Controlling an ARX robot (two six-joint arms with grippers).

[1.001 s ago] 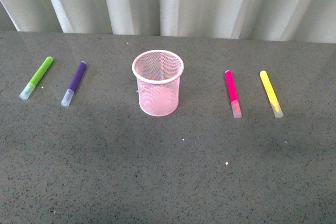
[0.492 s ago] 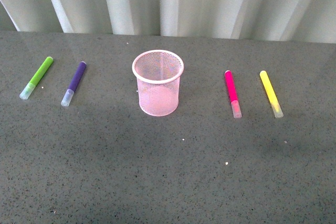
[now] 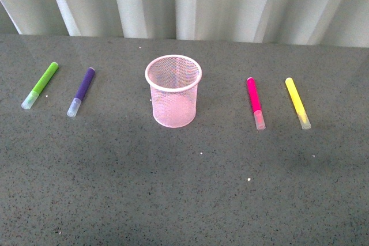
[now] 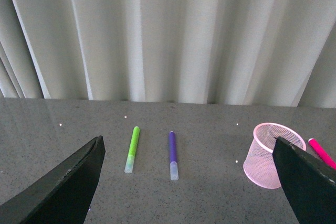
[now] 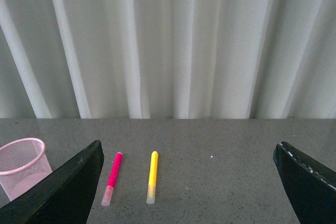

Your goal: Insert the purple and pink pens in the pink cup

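The pink mesh cup (image 3: pixel 173 91) stands upright and empty at the table's middle. The purple pen (image 3: pixel 81 91) lies flat to its left, the pink pen (image 3: pixel 255 102) flat to its right. Neither gripper shows in the front view. In the left wrist view my left gripper (image 4: pixel 189 182) is open, well back from the purple pen (image 4: pixel 172 155) and the cup (image 4: pixel 271 154). In the right wrist view my right gripper (image 5: pixel 191 182) is open, well back from the pink pen (image 5: pixel 112 177); the cup (image 5: pixel 21 166) stands at the picture's edge.
A lime-green pen (image 3: pixel 40 84) lies left of the purple one and a yellow pen (image 3: pixel 297 102) right of the pink one. A pale pleated curtain (image 3: pixel 190 4) hangs behind the dark grey table (image 3: pixel 184 188).
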